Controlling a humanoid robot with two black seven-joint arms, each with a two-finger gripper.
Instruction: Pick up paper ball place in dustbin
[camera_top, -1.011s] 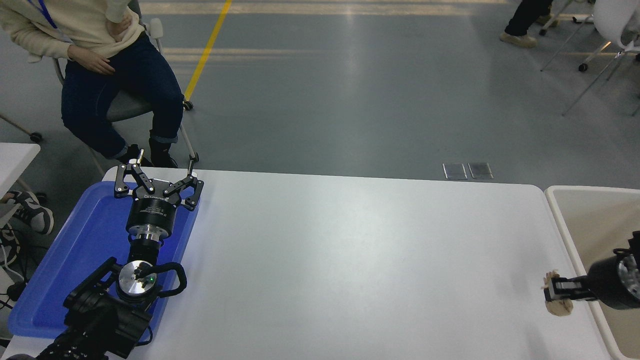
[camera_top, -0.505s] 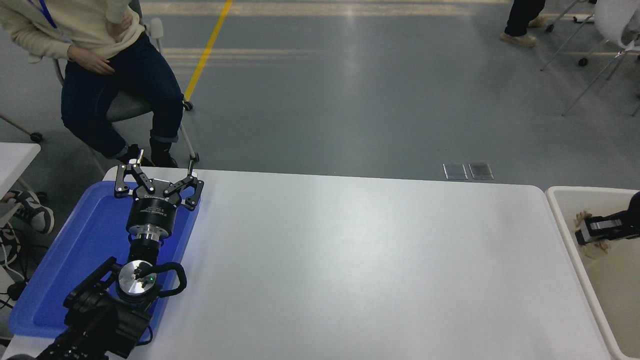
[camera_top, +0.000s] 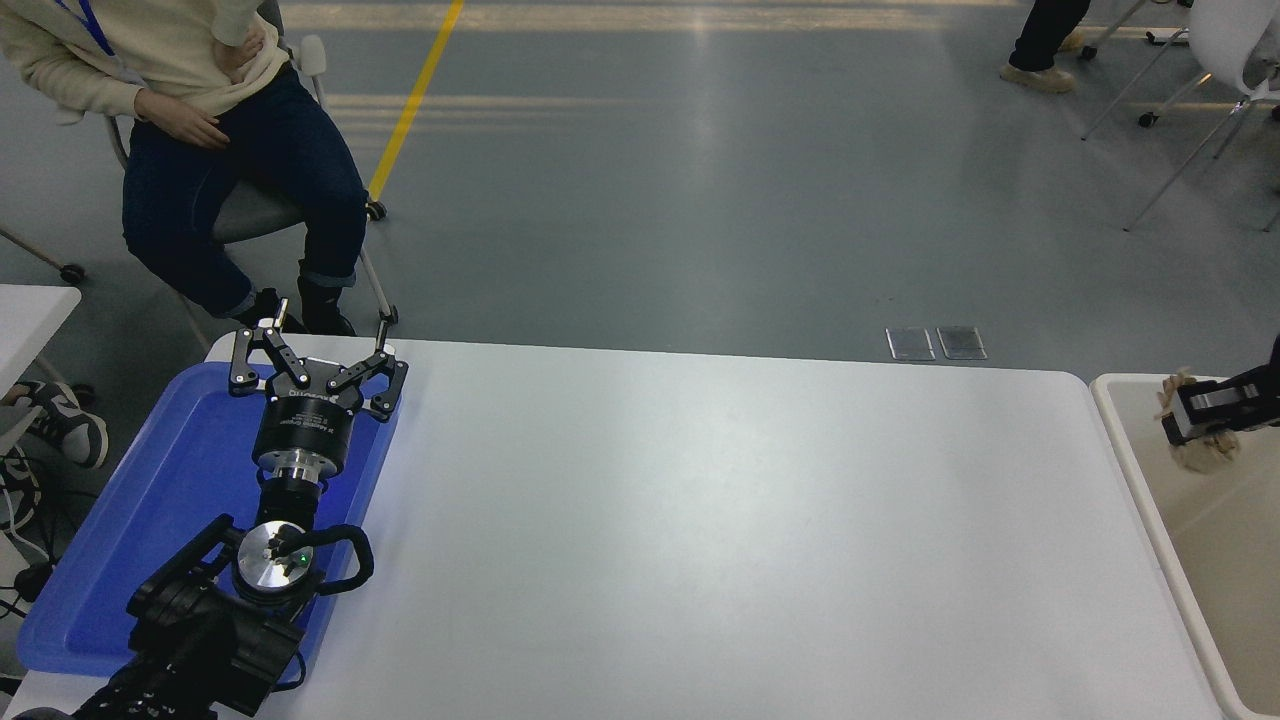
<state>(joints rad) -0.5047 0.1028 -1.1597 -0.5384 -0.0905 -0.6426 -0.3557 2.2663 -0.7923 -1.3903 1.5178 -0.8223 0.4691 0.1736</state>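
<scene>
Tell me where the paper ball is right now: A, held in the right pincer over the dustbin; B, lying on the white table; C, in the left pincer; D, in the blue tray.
A: the right pincer is shut on the paper ball above the dustbin, while the left pincer sits open over the blue tray.

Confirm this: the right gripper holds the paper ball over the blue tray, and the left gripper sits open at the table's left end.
Not quite. The head view shows the right gripper holding the paper ball over the dustbin, not the blue tray. The rest stands: the left gripper sits open at the table's left end.
</scene>
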